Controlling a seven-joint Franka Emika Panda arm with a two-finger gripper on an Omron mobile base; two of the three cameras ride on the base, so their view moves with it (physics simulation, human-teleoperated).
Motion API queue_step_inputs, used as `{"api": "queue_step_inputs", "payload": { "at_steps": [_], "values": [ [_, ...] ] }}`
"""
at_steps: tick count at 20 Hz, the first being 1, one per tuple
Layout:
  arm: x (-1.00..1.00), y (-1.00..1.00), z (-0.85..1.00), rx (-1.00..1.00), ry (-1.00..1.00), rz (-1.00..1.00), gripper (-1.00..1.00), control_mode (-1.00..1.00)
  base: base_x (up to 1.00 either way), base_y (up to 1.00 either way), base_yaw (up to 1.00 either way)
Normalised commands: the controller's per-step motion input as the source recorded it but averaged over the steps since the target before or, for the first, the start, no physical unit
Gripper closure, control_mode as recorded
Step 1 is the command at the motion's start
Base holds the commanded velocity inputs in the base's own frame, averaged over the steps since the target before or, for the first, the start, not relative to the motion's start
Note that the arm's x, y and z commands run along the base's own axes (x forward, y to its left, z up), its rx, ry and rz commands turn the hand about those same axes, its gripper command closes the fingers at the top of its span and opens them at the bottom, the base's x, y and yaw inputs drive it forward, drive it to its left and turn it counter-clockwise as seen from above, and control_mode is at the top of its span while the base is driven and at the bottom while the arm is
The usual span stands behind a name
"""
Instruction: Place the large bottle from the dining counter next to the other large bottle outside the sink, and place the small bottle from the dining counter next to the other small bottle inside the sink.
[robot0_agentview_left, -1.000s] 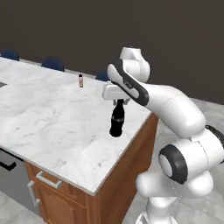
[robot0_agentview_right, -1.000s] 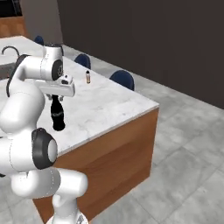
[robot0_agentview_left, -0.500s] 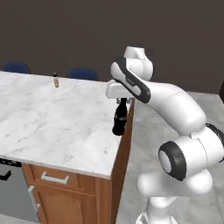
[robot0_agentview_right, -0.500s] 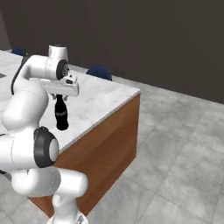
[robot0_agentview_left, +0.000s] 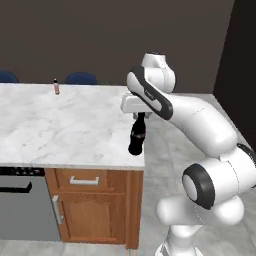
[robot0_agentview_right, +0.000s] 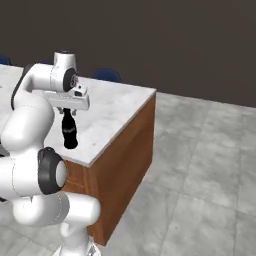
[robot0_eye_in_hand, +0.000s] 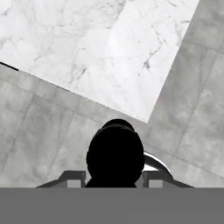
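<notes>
Dining counter (robot0_agentview_left: 60, 125) ahead: my gripper (robot0_agentview_left: 140, 115) pinches the large bottle (robot0_agentview_left: 137, 136) by its neck, hanging upright directly below it at the counter's corner; small bottle (robot0_agentview_left: 56, 87) well apart

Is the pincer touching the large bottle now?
Touching. The left base view shows the pincer shut on the neck of the large bottle, no gap visible.

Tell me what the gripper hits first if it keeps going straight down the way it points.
Likely the grey tiled floor, hedged: the gripper, jaws shut on the black bottle's neck, points down, and in the hand view the bottle hangs just past the white marbled counter's corner.
</notes>
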Motion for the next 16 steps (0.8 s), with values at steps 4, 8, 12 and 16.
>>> {"api": "queue_step_inputs", "payload": {
  "at_steps": [4,8,12,16],
  "values": [
    [0.00,0.00,0.00,0.00,0.00,0.00,1.00,1.00,0.00,1.00,-0.48],
    [0.00,0.00,0.00,0.00,0.00,0.00,1.00,1.00,0.00,1.00,-0.44],
    [0.00,0.00,0.00,0.00,0.00,0.00,1.00,1.00,-0.14,1.00,-0.26],
    [0.00,0.00,0.00,0.00,0.00,0.00,1.00,1.00,-0.24,1.00,-0.19]
  ]
}}
